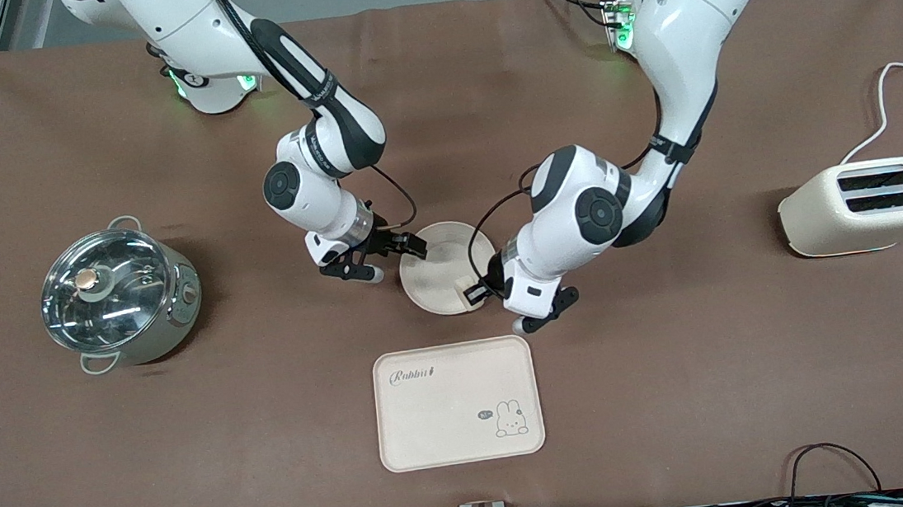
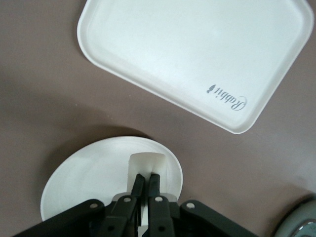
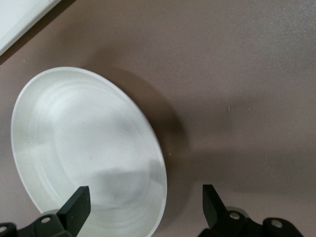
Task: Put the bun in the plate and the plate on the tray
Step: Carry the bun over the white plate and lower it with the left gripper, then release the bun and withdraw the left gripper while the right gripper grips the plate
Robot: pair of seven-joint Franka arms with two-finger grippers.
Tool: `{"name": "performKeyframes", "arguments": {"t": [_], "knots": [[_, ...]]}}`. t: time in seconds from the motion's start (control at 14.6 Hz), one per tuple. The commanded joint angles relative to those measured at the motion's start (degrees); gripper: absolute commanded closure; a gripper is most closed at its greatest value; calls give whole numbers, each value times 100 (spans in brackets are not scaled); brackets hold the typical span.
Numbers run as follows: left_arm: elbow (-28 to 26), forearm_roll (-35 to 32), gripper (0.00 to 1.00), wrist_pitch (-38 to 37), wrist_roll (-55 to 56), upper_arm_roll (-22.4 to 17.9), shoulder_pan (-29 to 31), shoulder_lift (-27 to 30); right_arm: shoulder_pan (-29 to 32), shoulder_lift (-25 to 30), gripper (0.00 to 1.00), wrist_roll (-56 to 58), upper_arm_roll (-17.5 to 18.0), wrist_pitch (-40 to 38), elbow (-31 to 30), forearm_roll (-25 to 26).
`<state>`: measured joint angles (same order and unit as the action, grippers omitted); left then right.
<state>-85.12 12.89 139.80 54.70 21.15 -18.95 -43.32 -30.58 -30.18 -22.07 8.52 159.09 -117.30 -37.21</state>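
The round cream plate (image 1: 441,275) lies mid-table, farther from the front camera than the tray (image 1: 434,421). My left gripper (image 1: 478,288) is over the plate's rim at the edge toward the tray, shut on the small cream bun (image 1: 472,294). In the left wrist view the bun (image 2: 146,163) shows just past the shut gripper (image 2: 147,177), above the plate (image 2: 94,177), with the tray (image 2: 197,49) further on. My right gripper (image 1: 386,258) is open at the plate's edge toward the right arm's end. In the right wrist view the gripper (image 3: 145,202) straddles the rim of the plate (image 3: 74,133).
A steel pot with a glass lid (image 1: 117,295) stands toward the right arm's end; its edge shows in the left wrist view (image 2: 301,224). A cream toaster (image 1: 865,205) with a white cable stands toward the left arm's end. A tray corner (image 3: 19,15) shows in the right wrist view.
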Motion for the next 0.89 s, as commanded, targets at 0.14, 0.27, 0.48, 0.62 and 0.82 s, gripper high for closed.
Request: {"name": "performKeyframes", "arguments": {"t": [0.14,0.27,0.48,0.62,0.82], "knots": [[-321,-6,2,319,374,-50,-153,52,-80,-190,0,62,-35,174,84,-155],[-330,-76,0,293,374,-67,-135,95,-80,-199,17,97,-43,183,102,-146],[-234,-1335,0,-466,165,-208,162,498,-89,-243,100,141,-43,253,102,-120],[-146,-2166,0,-1364,-868,-147,592,894,-115,-260,100,150,-43,280,102,-129],[-137,-2160,0,-2104,-2600,-138,1269,1588,-115,-348,100,167,-43,394,111,-129]]}}
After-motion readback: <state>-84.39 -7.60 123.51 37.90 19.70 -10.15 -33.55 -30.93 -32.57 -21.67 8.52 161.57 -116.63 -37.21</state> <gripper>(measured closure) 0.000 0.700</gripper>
